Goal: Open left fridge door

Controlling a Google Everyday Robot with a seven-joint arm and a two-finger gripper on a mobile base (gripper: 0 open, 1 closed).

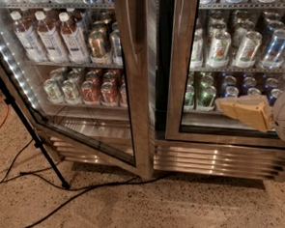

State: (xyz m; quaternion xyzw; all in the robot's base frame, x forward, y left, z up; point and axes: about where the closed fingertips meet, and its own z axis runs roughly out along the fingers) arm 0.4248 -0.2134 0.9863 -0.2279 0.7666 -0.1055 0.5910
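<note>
Nearest: speckled floor (pixel 187 205), crossed by a black cable (pixel 89 192) and by the slanted leg of a black stand (pixel 37 141). At the right edge, in front of the twin door (pixel 181 70), gripper (pixel 244 112): tan wedge on a pale rounded wrist, apart from every frame and handle; open or closed, cannot be told. Behind, left fridge door (pixel 136 87), ajar, free edge out toward the camera, lower rail slanting away from the louvred grille (pixel 232 159) at the base of the fridge (pixel 159 149); white LED dots (pixel 9 71) along the far-left edge. Farther in: bottles (pixel 50 37) above, red and green cans (pixel 95 90) below; behind the twin door, green and blue cans (pixel 206 95). Judged well along, though only partly open. Possible faults: drifting shut of the unheld door, given no contact with the gripper; on a wider swing, fouling against the stand leg near the hinge side; snagging of the base on the cable. Cut off or hidden: most of the arm beyond the right border, both door tops; gap between the doors too dark to read.
</note>
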